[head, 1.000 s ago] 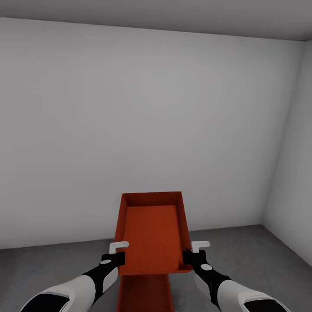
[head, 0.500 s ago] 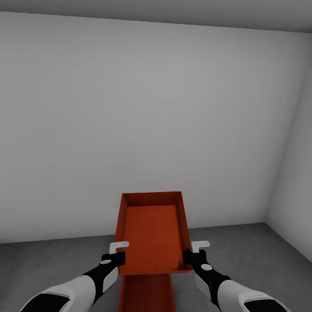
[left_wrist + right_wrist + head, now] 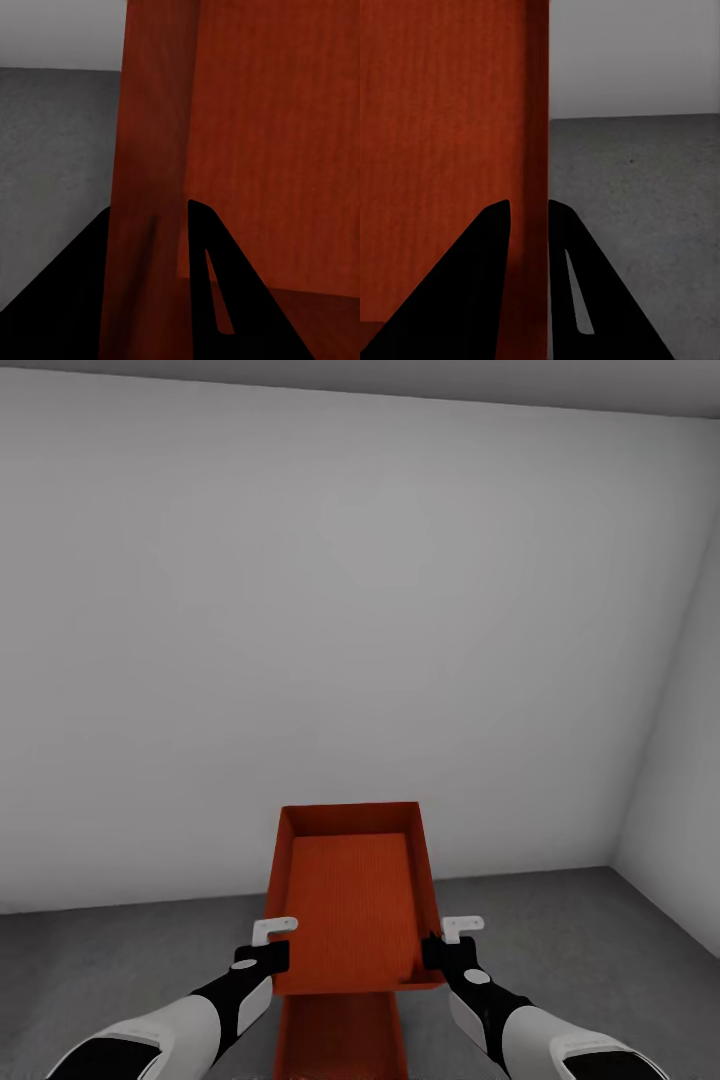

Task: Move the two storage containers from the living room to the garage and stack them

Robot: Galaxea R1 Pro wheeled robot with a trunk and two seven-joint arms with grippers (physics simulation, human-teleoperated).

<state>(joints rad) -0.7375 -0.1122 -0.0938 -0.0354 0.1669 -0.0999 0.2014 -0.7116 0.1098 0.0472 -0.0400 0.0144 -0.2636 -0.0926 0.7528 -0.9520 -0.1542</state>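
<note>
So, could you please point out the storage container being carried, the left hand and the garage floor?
storage container [image 3: 350, 900], head view, on its ribbed inside bottom.
left hand [image 3: 171, 247], left wrist view, midway between the fingertips, over the container's side wall.
garage floor [image 3: 120, 960], head view, on bare grey concrete left of the container.

Matt orange-red container, mottled rough concrete floor, smooth white wall

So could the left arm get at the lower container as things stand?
Probably not: the left gripper is clamped on the upper container, as is the right gripper. The lower container sits beneath it, largely covered.
</note>
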